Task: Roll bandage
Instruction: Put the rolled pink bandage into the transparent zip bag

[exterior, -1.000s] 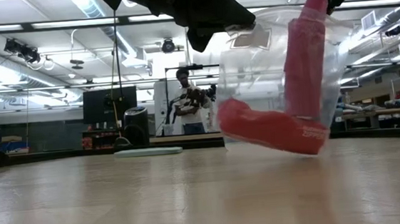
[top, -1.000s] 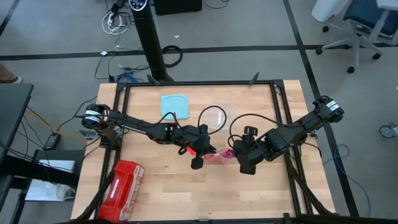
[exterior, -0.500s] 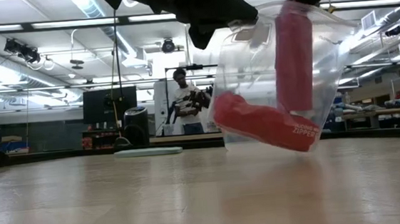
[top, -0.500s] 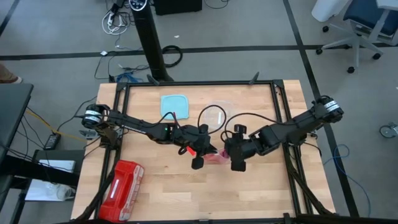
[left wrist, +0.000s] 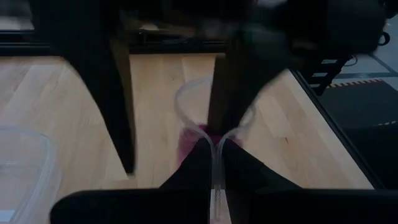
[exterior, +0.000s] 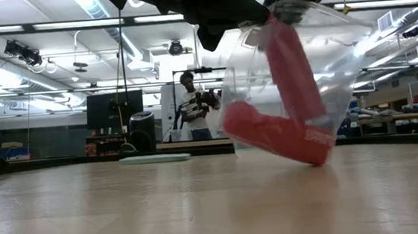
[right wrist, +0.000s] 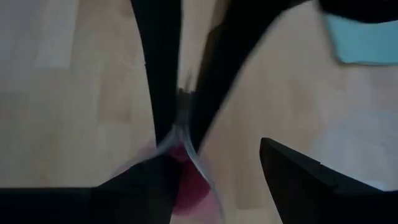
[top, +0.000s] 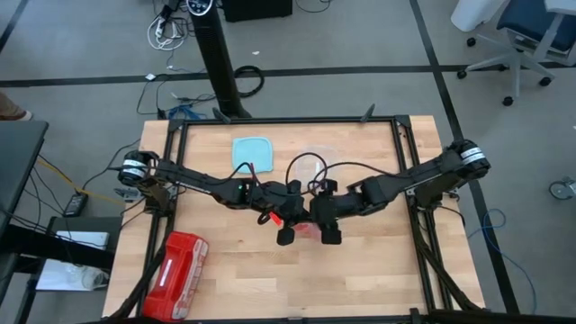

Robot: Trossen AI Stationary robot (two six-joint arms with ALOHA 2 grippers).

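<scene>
A clear plastic cup (exterior: 340,69) hangs tilted from my left gripper (left wrist: 214,142), which is shut on its rim. Whether its bottom touches the table I cannot tell. Inside lies the dusky pink bandage (exterior: 285,133), bent like an L. One part rests along the cup's bottom and the other part (exterior: 291,73) stands up toward the mouth. My right gripper (right wrist: 208,152) is open just right of the left one at the table's middle (top: 317,223). It reaches down at the cup's mouth, one finger on either side of the rim and the bandage (right wrist: 186,165). My left gripper pinches the cup's thin clear rim (left wrist: 216,168) between its two fingers, one finger inside the cup and one outside. It comes slanting down from the table's left. The cup hangs tilted below the fingers. My right gripper comes slanting from above with open fingers. The top end (exterior: 270,24) of the bandage's standing part runs up against the gripper. Which finger it meets is hidden by the arm.
A teal lid (top: 254,151) lies at the far side and a glossy red case (top: 175,274) at the near left. Another clear container (left wrist: 18,168) stands beside the left arm. A person (exterior: 193,107) stands in the room beyond the table.
My right gripper has gone toward the table's left and down, up to the left gripper, tipping steeper. The bandage's standing part has swung with it: its top has moved left and now leans that way, while the part on the cup's bottom has hardly shifted.
</scene>
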